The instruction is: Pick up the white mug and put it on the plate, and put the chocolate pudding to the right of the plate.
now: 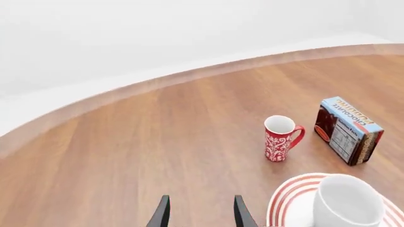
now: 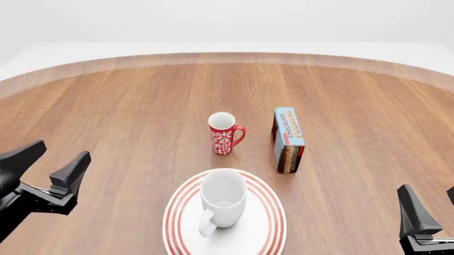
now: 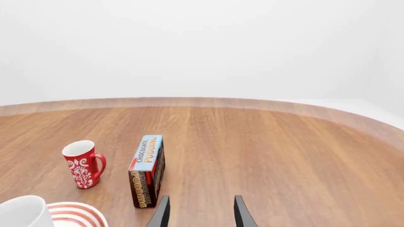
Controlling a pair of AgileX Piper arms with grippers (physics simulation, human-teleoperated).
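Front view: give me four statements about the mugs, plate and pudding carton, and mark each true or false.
1. The white mug stands on the plate. True.
2. The red mug lies tipped on its side. False: it stands upright.
3. The chocolate pudding sits beyond the plate, right of the red mug. True.
4. The right gripper holds the chocolate pudding. False: it is open and holds nothing; the carton stands free on the table.

white mug point(image 2: 223, 199) upright on plate point(image 2: 266, 223), near worktop point(image 2: 127, 106) front edge. second mug point(image 2: 224, 133) behind plate. chocolate pudding point(image 2: 288, 139) right of second mug, behind-right of plate.
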